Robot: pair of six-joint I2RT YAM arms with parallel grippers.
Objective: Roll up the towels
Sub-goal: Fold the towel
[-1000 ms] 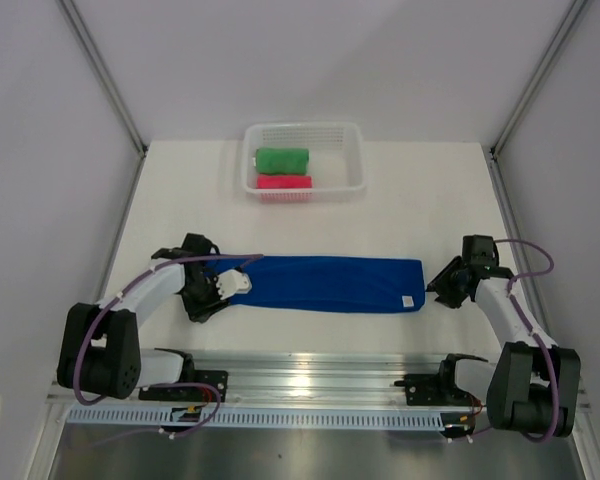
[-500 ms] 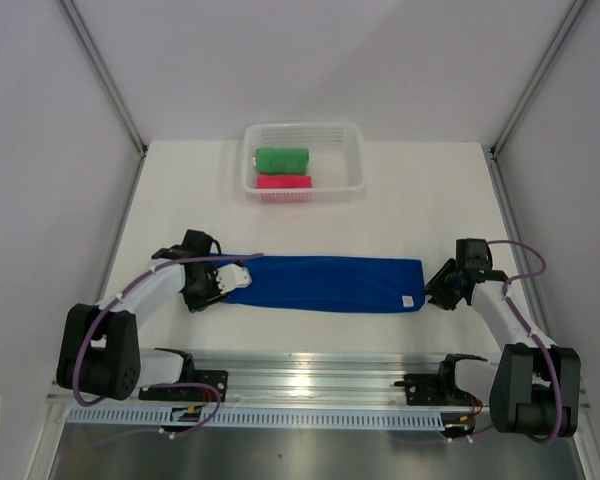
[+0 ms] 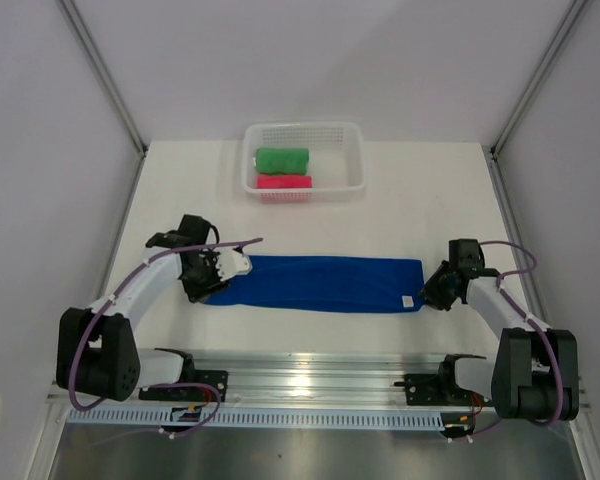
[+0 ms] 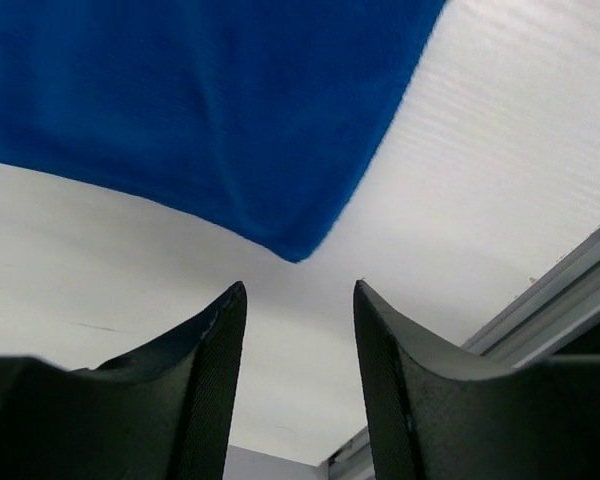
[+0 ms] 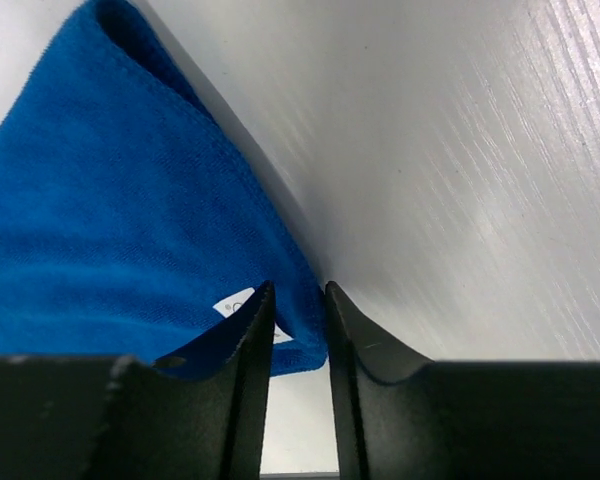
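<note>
Grasp step: left gripper (image 4: 299, 290) jaws apart beside flat royal-blue cloth towel (image 3: 320, 284), right gripper (image 5: 299, 290) jaws narrow at its tag (image 5: 242, 303) — grip unclear — next, pinch and roll.

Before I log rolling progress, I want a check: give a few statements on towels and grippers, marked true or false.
1. The blue towel lies unrolled on the table. True.
2. The green towel lies outside the basket. False: it sits rolled inside, beside the pink towel.
3. The left gripper is open and empty. True.
4. The white tag is at the left gripper's end. False: it is at the right gripper's end.
</note>
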